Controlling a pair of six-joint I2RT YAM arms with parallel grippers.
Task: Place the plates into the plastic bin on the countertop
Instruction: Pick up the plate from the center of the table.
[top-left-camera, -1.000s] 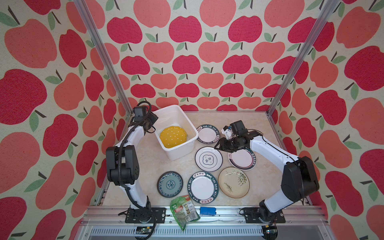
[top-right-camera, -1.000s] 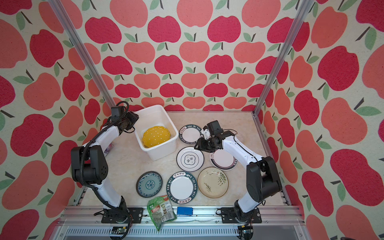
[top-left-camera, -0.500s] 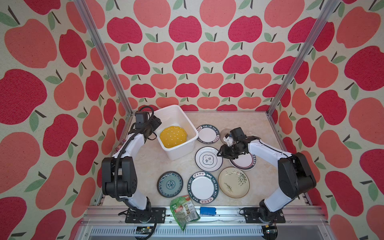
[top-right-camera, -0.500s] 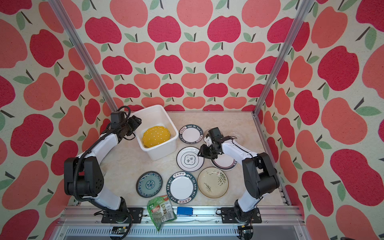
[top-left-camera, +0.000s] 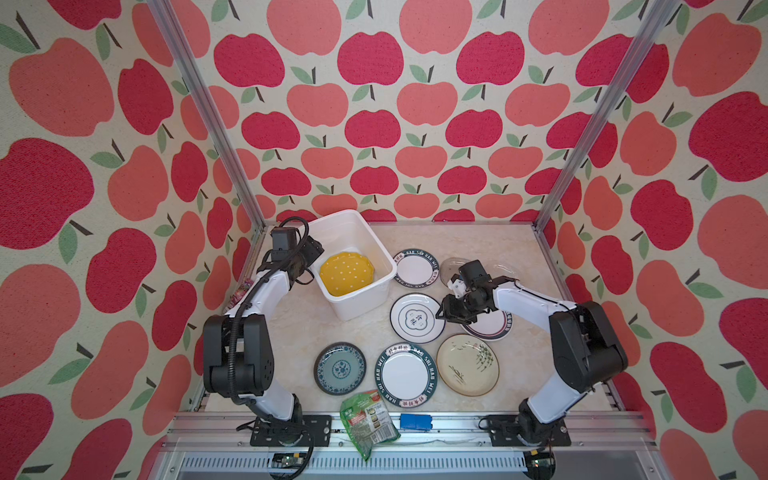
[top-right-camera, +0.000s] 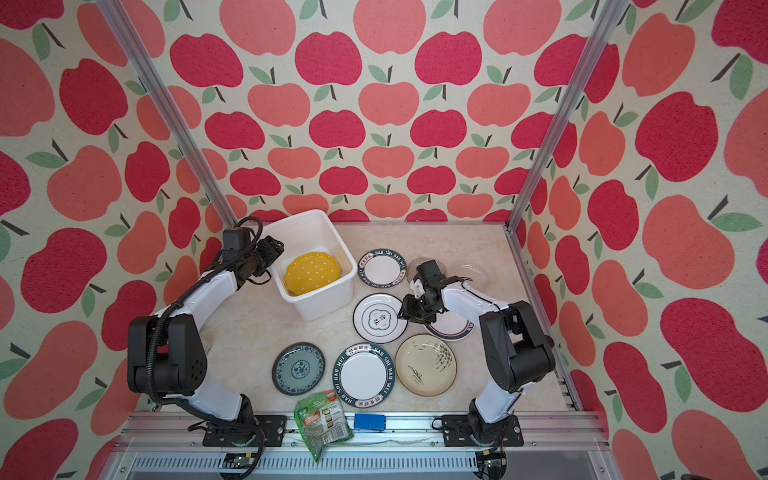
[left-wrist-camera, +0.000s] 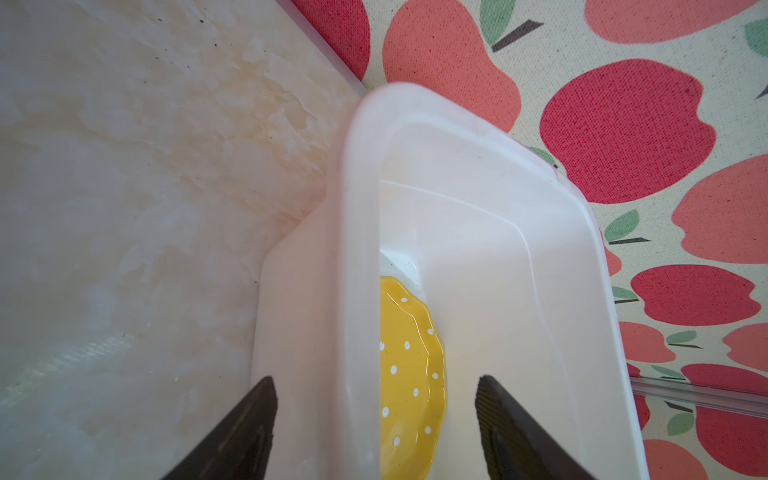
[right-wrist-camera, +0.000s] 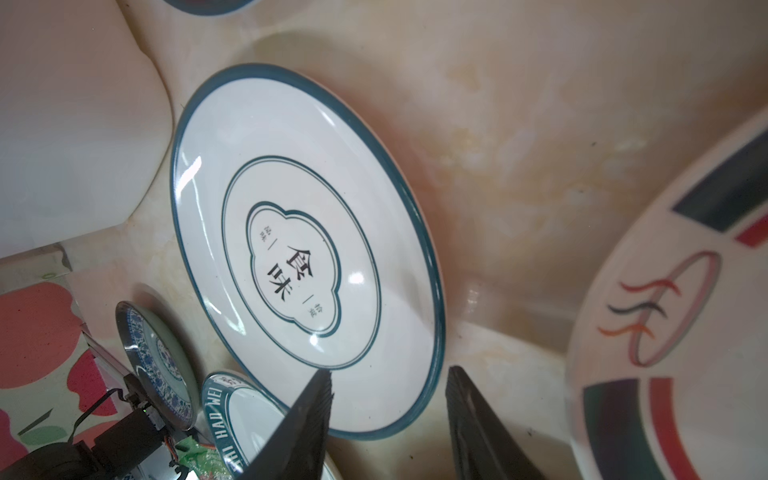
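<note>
The white plastic bin (top-left-camera: 376, 253) stands at the back left of the countertop (top-left-camera: 478, 241) with a yellow dotted plate (top-left-camera: 347, 272) inside. My left gripper (top-left-camera: 313, 253) is open and straddles the bin's left wall (left-wrist-camera: 357, 291), one finger outside, one inside. My right gripper (top-left-camera: 446, 313) is open, low over the right rim of a white plate with a green line and characters (right-wrist-camera: 307, 257), its fingers either side of that rim. Other plates lie flat: two green-lettered (top-left-camera: 415, 268) (top-left-camera: 406, 374), blue-green (top-left-camera: 340, 368), cream (top-left-camera: 467, 365), red-and-dark-rimmed (top-left-camera: 494, 330), smoky glass (top-left-camera: 451, 266), clear glass (top-left-camera: 505, 270).
A green snack packet (top-left-camera: 368, 419) and a small blue object (top-left-camera: 415, 421) lie on the front aluminium rail (top-left-camera: 457, 432). Apple-print walls close in the back and both sides. The bin's near corner (right-wrist-camera: 83, 124) stands close to the characters plate.
My left gripper has opened wider and shifted along the bin's left wall. My right gripper has come forward and down to the characters plate's rim.
</note>
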